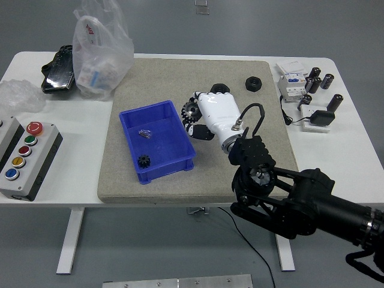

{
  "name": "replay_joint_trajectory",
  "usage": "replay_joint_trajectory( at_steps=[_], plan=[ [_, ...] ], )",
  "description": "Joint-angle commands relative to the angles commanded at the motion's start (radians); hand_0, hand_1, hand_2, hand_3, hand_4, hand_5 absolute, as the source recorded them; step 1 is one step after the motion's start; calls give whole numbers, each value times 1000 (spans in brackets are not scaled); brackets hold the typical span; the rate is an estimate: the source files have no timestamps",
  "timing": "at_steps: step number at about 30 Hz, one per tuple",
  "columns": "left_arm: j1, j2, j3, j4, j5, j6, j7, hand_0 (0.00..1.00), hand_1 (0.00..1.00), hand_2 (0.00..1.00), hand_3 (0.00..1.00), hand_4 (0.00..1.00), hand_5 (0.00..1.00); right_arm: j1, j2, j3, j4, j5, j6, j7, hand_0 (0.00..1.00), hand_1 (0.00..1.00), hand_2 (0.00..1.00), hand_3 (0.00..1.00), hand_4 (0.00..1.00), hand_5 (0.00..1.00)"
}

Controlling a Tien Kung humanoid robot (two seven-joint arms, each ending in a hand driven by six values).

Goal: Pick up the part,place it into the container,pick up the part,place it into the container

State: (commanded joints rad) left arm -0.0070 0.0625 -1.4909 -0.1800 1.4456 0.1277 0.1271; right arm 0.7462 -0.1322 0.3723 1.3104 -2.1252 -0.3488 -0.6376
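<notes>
My right hand [198,117], white with black fingertips, is shut on a black gear [191,110] and holds it above the mat, just right of the blue container [183,135]. The container holds another small black gear [143,161] and a small shiny part [144,133]. A black nut [220,89] is half hidden behind my hand, and a second black nut [254,83] lies further right on the mat. My left arm is out of view.
A button box [24,157] sits at the left edge. A plastic bag [99,51] and a black object [57,69] lie at the back left. Electrical parts and black cylinders [309,90] stand at the back right.
</notes>
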Motion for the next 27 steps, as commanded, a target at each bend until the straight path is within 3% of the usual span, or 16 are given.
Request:
replay_joint_trajectory(
  at_steps=[4,5,6,11,12,17,18,24,25,27],
  plan=[
    [0,0,2,0,-2,0,0,707,621,605,660,738,503,7,9,-31,55,-3,26,-8,440,427,266,402,214,105],
    [0,0,2,0,-2,0,1,707,621,605,660,738,503,8,10,-35,58,-2,36,-8,440,427,266,402,214,105],
    [1,0,1,0,-2,1,1,707,621,604,660,741,506,8,11,-38,60,0,47,-8,411,444,261,501,246,51],
    [1,1,-1,0,0,1,3,707,621,604,660,741,506,12,15,-49,63,11,79,-8,411,444,261,501,246,51],
    [1,1,-1,0,-1,1,2,707,621,604,661,741,508,13,15,-50,63,12,83,-8,372,458,355,645,447,176],
    [0,1,-1,0,0,0,1,707,621,604,661,741,508,17,17,-54,63,22,107,-8,372,458,355,645,447,176],
    [0,0,-1,0,0,0,1,707,620,605,663,742,510,17,17,-54,63,23,112,-8,358,551,686,731,656,396],
    [0,1,-3,0,1,0,2,707,620,605,663,742,510,20,17,-60,65,31,150,-8,358,551,686,731,656,396],
    [0,1,-3,0,1,0,2,707,621,605,663,741,512,20,17,-61,65,32,156,-8,368,573,727,767,775,468],
    [0,1,-3,0,2,-1,2,707,621,605,663,741,512,20,16,-61,67,30,167,-8,368,573,727,767,775,468]
  ],
)
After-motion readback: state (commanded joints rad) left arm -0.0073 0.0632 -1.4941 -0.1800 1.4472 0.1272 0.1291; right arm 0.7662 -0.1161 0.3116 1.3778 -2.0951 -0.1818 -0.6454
